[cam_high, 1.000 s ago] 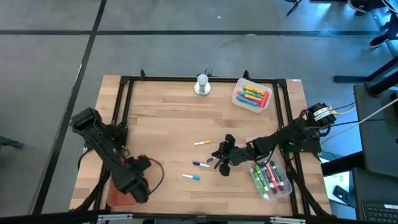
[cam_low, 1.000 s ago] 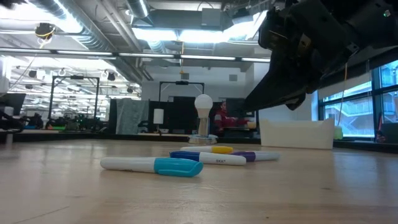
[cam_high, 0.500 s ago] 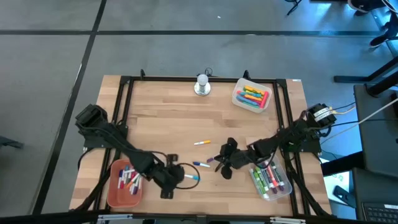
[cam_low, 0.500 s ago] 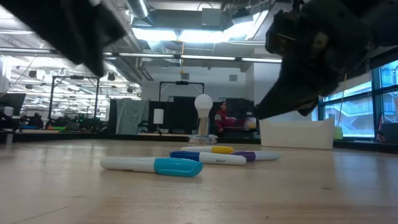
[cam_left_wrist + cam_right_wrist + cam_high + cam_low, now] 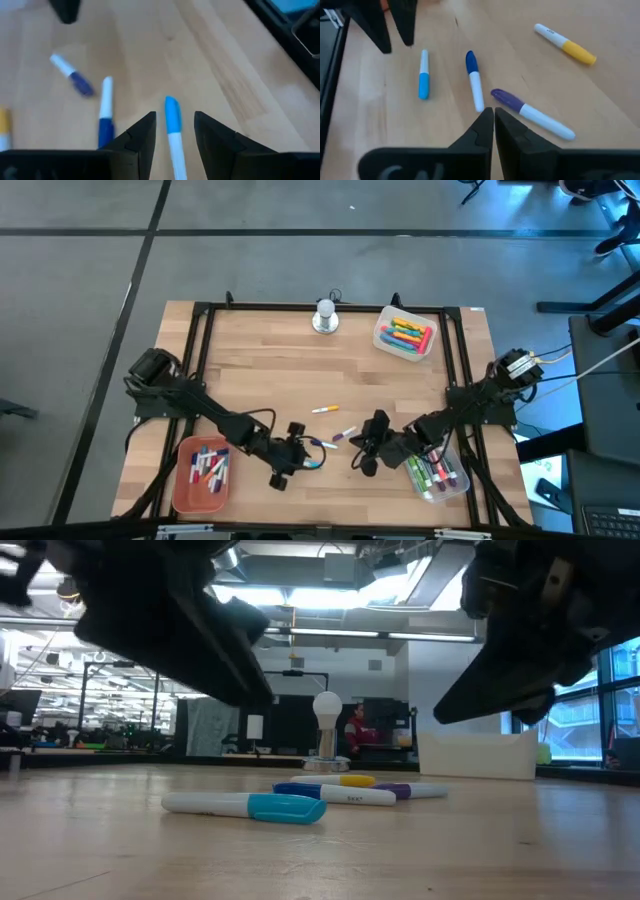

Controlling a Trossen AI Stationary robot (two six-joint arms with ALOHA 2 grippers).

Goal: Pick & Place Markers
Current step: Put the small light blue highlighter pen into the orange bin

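Hovering low over the light-blue-capped marker, the left gripper has its fingers parted with the pen lined up right in the gap between them, and no contact that can be seen. That looks like the setup for a pinch across the barrel. In the high view this gripper sits in the lower middle of the frame, just beside that pen.

Three more markers lie loose on the wooden table: a dark-blue-capped one, a purple-capped one and a yellow-capped one, all near the centre of the frame. The right gripper waits lower right of centre, fingers pressed together and holding nothing, and its wrist view looks straight at the purple-capped pen.

The orange tray at lower left already holds several pens, a likely drop spot for the left arm. A clear bin at lower right holds more, and another tub at upper right has bright ones. A white light bulb stands at the top edge.
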